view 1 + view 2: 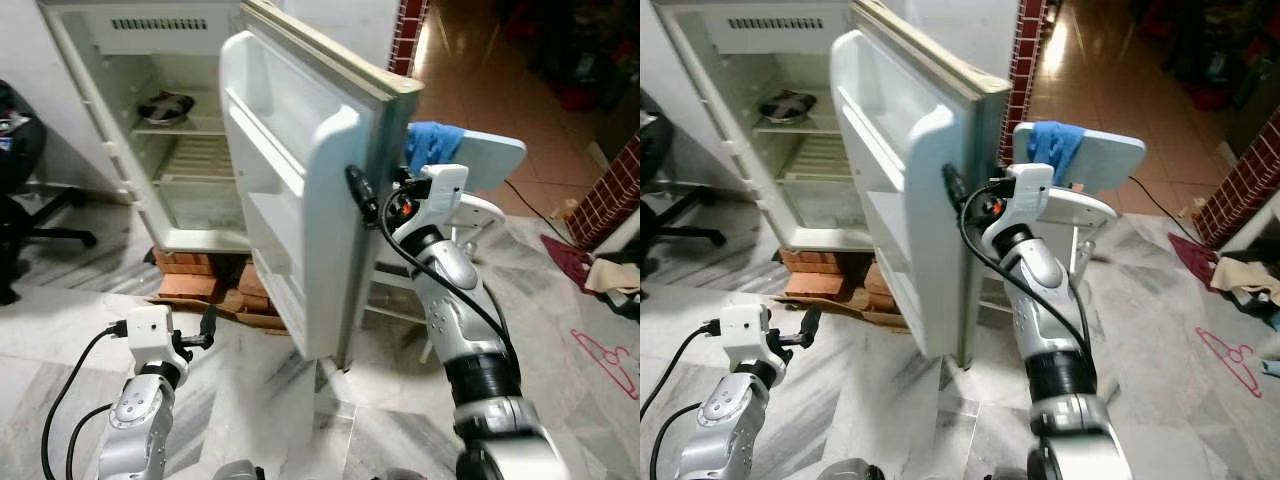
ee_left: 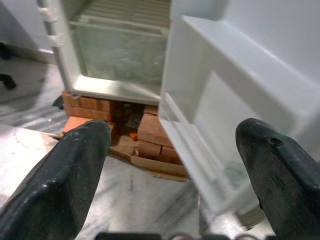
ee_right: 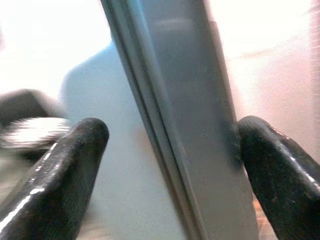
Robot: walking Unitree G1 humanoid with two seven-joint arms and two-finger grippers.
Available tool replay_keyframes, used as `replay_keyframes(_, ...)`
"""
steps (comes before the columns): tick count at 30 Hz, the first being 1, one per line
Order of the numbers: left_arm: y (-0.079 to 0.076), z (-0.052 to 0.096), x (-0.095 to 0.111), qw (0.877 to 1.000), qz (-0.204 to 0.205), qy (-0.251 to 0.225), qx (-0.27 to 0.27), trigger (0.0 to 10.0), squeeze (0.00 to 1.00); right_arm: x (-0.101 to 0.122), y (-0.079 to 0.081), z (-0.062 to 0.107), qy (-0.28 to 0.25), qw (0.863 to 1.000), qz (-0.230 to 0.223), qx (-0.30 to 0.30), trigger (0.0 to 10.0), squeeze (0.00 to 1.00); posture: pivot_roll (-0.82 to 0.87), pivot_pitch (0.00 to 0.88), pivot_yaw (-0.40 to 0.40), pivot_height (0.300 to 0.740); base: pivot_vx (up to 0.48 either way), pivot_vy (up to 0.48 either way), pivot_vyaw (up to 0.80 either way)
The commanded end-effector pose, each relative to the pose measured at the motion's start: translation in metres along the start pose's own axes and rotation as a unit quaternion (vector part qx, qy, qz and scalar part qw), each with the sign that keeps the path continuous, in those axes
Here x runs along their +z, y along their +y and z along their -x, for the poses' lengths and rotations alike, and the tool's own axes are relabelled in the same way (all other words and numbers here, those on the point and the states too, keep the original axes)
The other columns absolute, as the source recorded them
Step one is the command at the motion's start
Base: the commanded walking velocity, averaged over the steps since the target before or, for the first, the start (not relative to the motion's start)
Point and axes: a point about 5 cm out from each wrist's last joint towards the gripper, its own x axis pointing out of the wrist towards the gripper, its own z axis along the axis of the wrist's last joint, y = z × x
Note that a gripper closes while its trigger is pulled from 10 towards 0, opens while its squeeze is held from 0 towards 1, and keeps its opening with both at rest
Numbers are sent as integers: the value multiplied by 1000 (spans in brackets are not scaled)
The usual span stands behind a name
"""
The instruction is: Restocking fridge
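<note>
at the free edge of the fridge door, the right gripper straddles the door's rim with fingers apart, seemingly to swing it, while the left gripper waits spread and empty before the fridge.

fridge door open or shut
Open: the fridge door stands swung wide, its inner racks and the shelves behind showing; the right gripper is at its edge.

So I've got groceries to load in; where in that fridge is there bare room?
The wire shelf below the dish looks bare, as do the door shelves. The upper shelf is partly taken by that dish. The right hand straddles the door's edge, so passing there is tight. The left hand hangs low, clear of the opening.
</note>
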Motion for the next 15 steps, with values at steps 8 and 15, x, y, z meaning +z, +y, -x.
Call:
replay_keyframes(8, 2, -3, 2, 1000, -12, 4, 3, 10000, 0, -18, 22, 22, 55, 993, 8, 101, 10000, 0, -41, 0, 6, 740, 0, 0, 0)
replay_keyframes(15, -1, -7, 7, 1000, -28, 0, -10, 10000, 0, -23, -13, 45, 76, 994, 68, -27, 10000, 0, -50, 0, 14, 740, 0, 0, 0)
